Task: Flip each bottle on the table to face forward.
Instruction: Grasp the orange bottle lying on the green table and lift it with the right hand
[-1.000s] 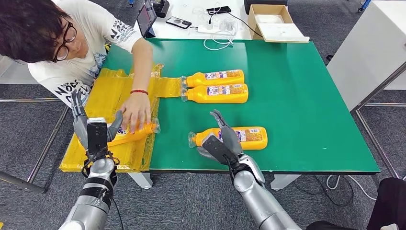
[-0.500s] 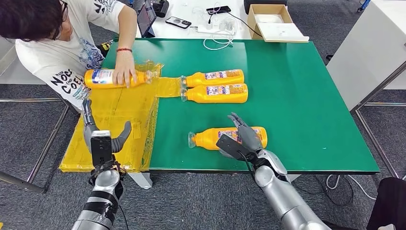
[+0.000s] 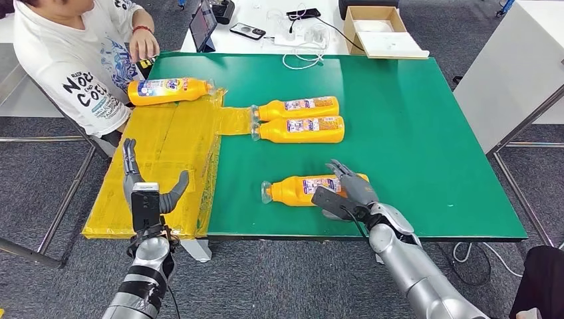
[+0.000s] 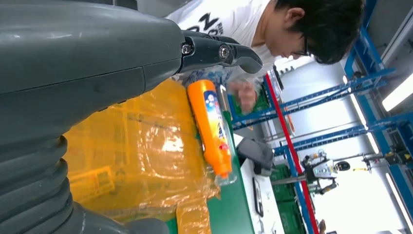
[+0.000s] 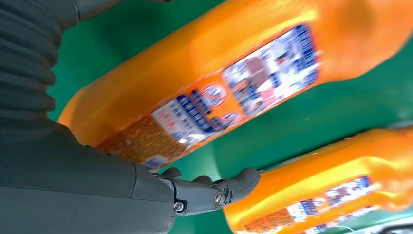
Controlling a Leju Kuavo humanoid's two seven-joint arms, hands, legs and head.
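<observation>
Orange plastic bottle (image 3: 312, 190) is lying near the table's near edge, the right hand (image 3: 347, 191) resting open-fingered over its base end. Likely smooth, rigid and slippery; gripping its flat mid-body seems safest. The left hand (image 3: 147, 189) is hovering open.

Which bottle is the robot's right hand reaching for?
On the green table, look near the front edge. An orange bottle lies alone on its side, with the right hand at its base. The other bottles lie farther back.
</observation>
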